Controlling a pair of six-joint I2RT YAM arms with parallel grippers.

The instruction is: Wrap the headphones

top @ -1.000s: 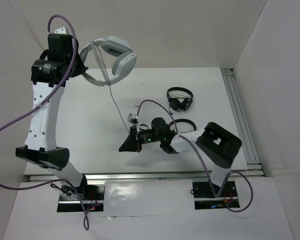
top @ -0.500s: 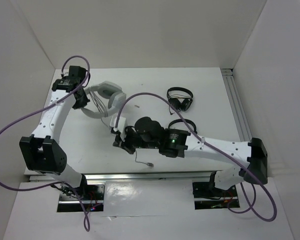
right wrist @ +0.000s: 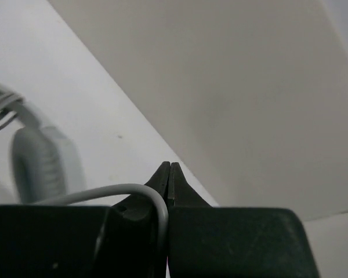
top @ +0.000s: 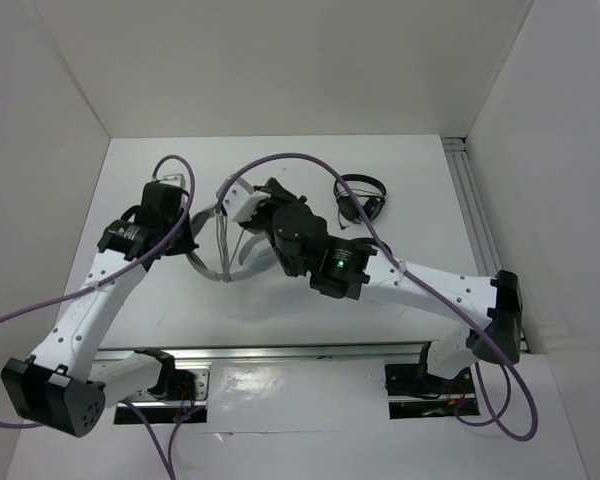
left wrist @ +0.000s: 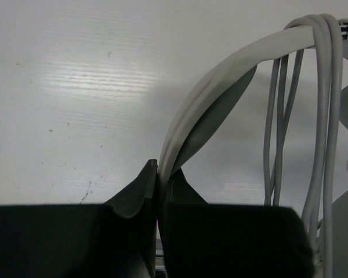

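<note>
Top view overhead, far; wrist views close, sharing headphones.

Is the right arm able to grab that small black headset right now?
Probably not yet: the black headset sits unobstructed near the right arm, but its jaws are shut on the grey cable.

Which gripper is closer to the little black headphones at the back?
Right. The right gripper is just left of the black headphones; the left gripper is farther left, beyond the grey headphones.
</note>
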